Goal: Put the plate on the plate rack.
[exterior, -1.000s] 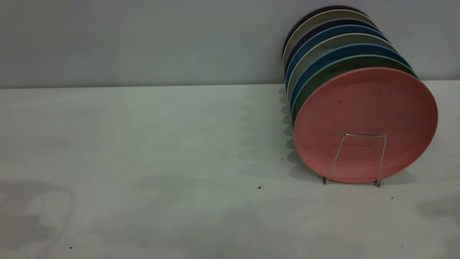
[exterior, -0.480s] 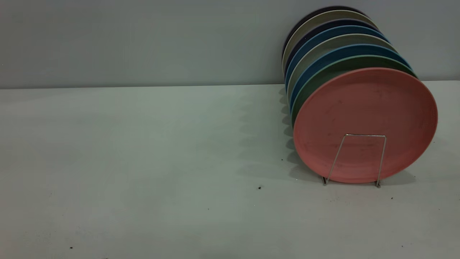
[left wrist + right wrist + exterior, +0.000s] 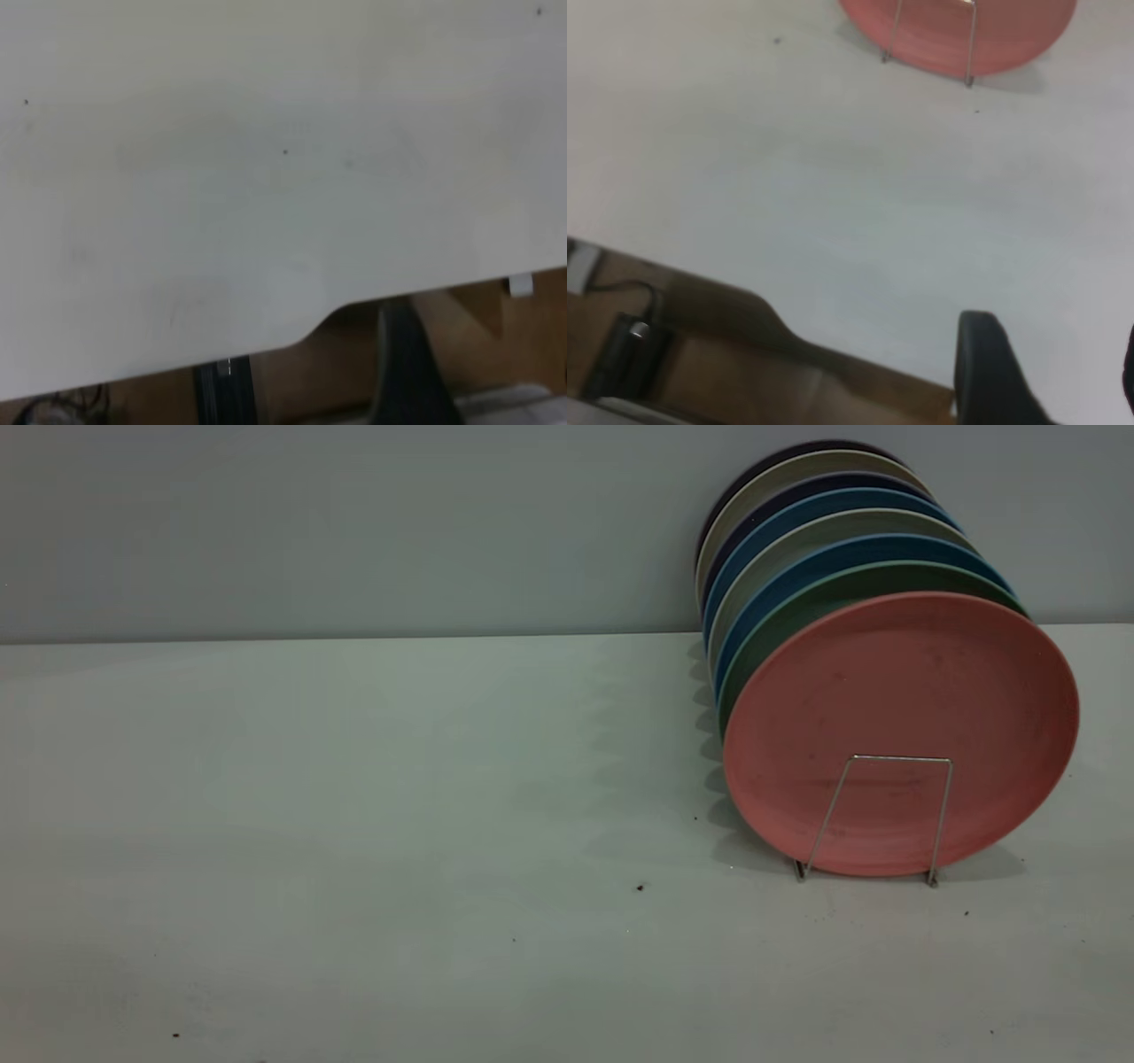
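The plate is seen standing on edge in the front slot of the plate rack, at three o'clock on the table. The placement appears complete. Both grippers' fingers are part open.

A pale grey wall stands behind a white table; small dark specks dot it; brown floor shows below its edge

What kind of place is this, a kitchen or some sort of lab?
Probably a test bench, not a kitchen: a bare white table against a plain grey wall, holding only a wire plate rack filled with coloured plates, the pink plate standing in front.
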Tool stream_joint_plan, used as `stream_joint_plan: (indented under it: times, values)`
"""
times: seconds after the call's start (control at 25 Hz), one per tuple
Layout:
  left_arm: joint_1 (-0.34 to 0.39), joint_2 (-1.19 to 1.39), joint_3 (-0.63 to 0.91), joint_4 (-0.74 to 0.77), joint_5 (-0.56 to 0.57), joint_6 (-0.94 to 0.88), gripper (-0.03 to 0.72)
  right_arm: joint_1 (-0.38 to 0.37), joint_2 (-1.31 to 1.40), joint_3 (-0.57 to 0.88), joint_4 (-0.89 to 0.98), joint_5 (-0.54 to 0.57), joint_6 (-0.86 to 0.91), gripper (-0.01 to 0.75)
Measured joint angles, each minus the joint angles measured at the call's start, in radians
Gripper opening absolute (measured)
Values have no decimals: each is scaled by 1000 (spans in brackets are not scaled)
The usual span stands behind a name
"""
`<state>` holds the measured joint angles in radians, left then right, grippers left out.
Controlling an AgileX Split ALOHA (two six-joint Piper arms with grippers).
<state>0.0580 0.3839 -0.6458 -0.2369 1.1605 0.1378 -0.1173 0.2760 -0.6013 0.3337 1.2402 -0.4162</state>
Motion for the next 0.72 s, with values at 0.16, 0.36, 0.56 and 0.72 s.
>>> stream_joint_plan:
  times: [0.16, 0.36, 0.56, 0.72]
  values:
    - [0, -130, 41, 20, 1, -2, 460, 16, -37, 16, -21, 0, -4, 384]
    - [0, -267, 42, 64, 6, -2, 460, 116, -43, 21, -51, 0, 19, 384]
    - [0, -346, 42, 82, 6, -22, 460, 180, -61, 43, -96, -4, 59, 384]
    - [0, -348, 42, 114, 6, -25, 460, 189, -86, 96, -123, -52, 90, 384]
